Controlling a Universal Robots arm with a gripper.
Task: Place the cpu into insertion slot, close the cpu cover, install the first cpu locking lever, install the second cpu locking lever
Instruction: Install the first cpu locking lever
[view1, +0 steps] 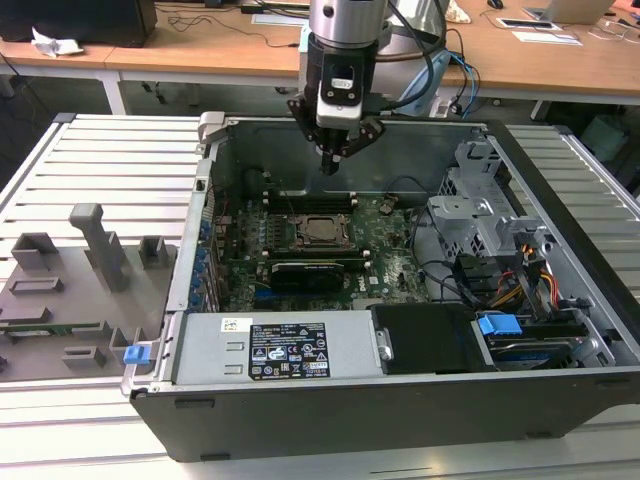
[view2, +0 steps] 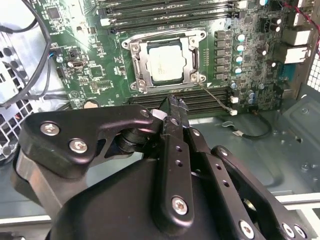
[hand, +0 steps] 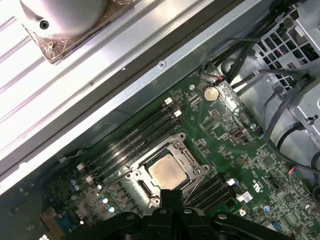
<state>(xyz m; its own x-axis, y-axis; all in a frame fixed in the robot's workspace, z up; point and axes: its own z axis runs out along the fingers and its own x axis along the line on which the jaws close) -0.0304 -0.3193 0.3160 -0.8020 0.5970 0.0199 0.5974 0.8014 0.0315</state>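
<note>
The cpu (view1: 320, 229) lies flat in the insertion slot (view2: 167, 36) on the green motherboard, silvery top up. It shows in both wrist views (view2: 167, 62) (hand: 166, 172). The cpu cover (view2: 142, 62), a metal frame, lies down around the chip. I cannot tell how the locking levers stand. My gripper (view1: 330, 163) hangs above the board, just behind the socket in the exterior view. Its black fingertips (view2: 176, 106) are pressed together with nothing between them, and they are clear of the socket.
Black memory slots (view2: 165, 15) flank the socket. A long black expansion card (view1: 305, 272) sits in front of it. The power supply (view1: 280, 350), a metal drive cage (view1: 480, 210) and loose cables (view1: 530, 280) crowd the case. A grey fixture tray (view1: 80, 280) lies on the exterior view's left.
</note>
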